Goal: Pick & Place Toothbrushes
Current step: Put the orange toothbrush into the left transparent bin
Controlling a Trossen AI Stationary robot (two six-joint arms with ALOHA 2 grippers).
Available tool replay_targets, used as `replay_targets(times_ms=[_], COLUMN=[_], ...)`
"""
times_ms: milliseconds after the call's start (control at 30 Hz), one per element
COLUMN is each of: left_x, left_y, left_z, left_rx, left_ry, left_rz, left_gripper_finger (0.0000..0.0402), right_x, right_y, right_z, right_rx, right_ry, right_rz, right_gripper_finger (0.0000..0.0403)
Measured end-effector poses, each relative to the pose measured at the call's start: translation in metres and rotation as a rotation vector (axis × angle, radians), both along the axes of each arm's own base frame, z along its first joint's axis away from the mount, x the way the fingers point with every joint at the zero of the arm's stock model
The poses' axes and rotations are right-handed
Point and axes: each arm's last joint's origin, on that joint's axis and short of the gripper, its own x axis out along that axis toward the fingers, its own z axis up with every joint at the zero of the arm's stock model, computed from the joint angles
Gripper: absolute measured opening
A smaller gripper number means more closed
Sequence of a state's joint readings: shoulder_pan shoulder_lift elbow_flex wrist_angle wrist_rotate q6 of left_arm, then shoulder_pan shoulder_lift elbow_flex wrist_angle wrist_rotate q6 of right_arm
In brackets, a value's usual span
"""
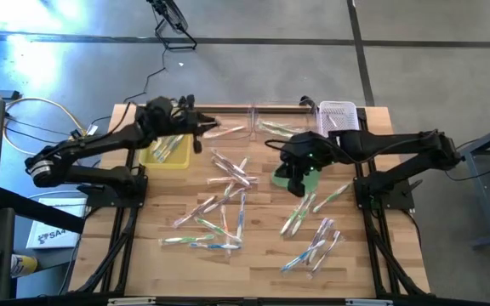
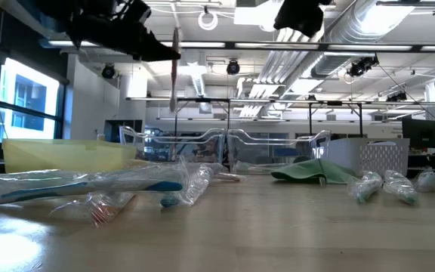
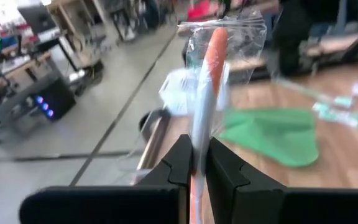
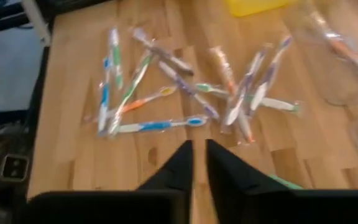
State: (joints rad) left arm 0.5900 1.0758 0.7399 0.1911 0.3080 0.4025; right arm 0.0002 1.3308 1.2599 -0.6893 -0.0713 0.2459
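Toward the table's back, left of centre, the left gripper (image 3: 194, 163), clamped on a wrapped orange toothbrush (image 3: 207, 81), seems mid-delivery above the left clear bin and must release next, while the right gripper (image 4: 199, 163), fingers together and empty, hovers mid-table over the scattered toothbrushes (image 1: 228, 191).

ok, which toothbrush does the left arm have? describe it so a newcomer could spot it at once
Start at the yellow bin near the table's back-left corner. The left gripper is just beyond its right side, shut on one wrapped toothbrush with an orange handle. It is the only brush lifted off the wood; the rest lie on the table or in containers.
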Motion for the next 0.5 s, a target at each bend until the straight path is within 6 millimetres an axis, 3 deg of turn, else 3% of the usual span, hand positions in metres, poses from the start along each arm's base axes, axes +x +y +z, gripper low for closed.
replay_targets(times_ms=[133,233,367,500], left_x=[0.000,0.003,0.007,0.008], left_y=[0.010,0.015,0.023,0.040], left_z=[0.011,0.010,0.000,-0.018], left_rx=[0.038,0.108,0.178,0.120], left_ry=[0.115,0.194,0.273,0.350], left_rz=[0.047,0.067,0.072,0.110], left_gripper_finger=[0.0017,0.0017,0.0017,0.0017], right_x=[0.002,0.003,0.003,0.000], right_y=[0.001,0.001,0.002,0.004], right_z=[-0.013,-0.033,-0.071,-0.105], right_rx=[0.008,0.018,0.088,0.203], right_ry=[-0.012,0.010,-0.018,-0.097], right_rz=[0.048,0.038,0.040,0.025], right_gripper_finger=[0.0004,0.0003,0.0002,0.0002])
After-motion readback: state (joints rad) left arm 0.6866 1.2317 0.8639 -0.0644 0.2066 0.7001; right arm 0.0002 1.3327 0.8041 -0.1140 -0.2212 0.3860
